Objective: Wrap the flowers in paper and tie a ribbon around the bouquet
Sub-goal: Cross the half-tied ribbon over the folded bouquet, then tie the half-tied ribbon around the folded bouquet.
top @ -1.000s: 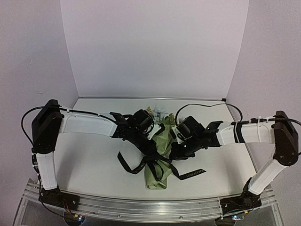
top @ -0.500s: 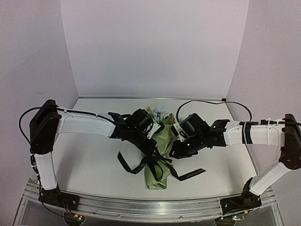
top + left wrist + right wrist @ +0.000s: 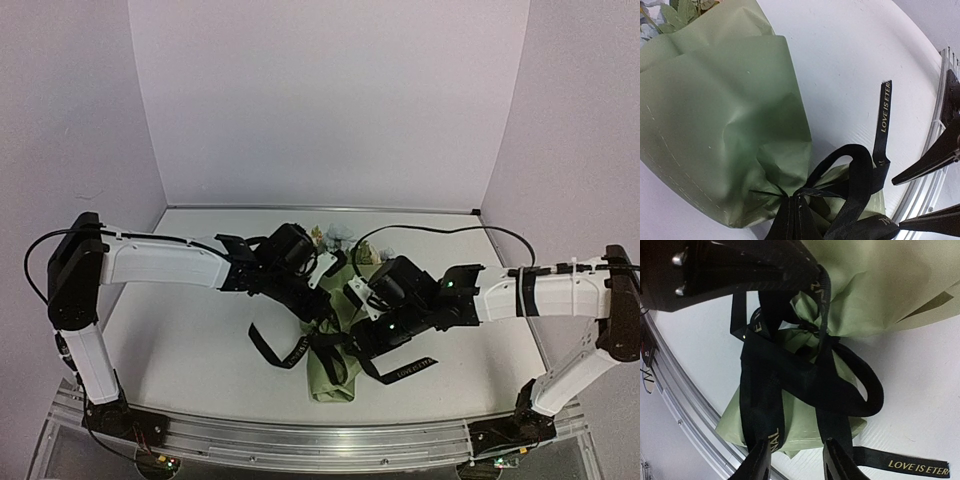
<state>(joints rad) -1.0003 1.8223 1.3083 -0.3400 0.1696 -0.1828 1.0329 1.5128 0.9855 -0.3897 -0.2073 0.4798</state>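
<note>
In the middle of the table [image 3: 190, 330] the bouquet [image 3: 715, 125] lies flat. Its blooms [image 3: 335, 235] point to the far wall and its narrow end points to the near edge, so the pinched waist is within reach of both my grippers. The ribbon [image 3: 762, 405] is already round that waist and is crossed into a knot [image 3: 817, 335], with a big loop [image 3: 860, 390] drooping over the olive paper [image 3: 875, 285] and a lettered tail [image 3: 917, 467] lying on the table.

My left gripper [image 3: 807, 272] is clamped tight on the ribbon strands just above the knot. I judge this is to keep tension on them so the tie does not slacken. My right gripper [image 3: 797, 460] hovers over the bouquet's narrow end with its jaws apart and nothing pinched between them, one finger beside each black strand. From there it could take either strand to tighten the tie, though I cannot tell which.
</note>
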